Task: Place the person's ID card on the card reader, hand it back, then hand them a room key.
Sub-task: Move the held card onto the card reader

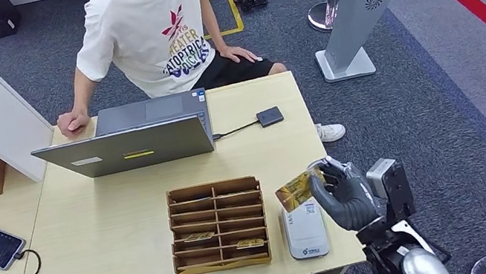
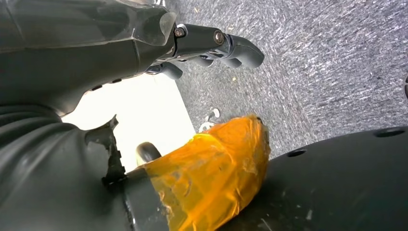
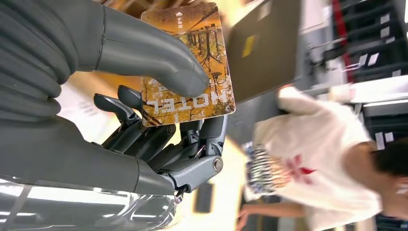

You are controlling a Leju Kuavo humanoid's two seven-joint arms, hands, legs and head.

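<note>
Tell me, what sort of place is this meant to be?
Probably a mock hotel check-in desk in a lab: the right robot hand holds a card printed HOTEL, beside a card reader and a wooden rack of cards.

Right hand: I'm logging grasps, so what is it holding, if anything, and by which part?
The right hand holds an orange hotel key card, thumb pressed on its printed face near one end, fingers behind; the rest sticks out free.

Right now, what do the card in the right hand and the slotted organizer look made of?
Card: probably glossy printed plastic; it stays flat, photo print with HOTEL lettering. Organizer: looks like brown cardboard or thin unfinished wood, matte with thin dividers; I can't tell which.
</note>
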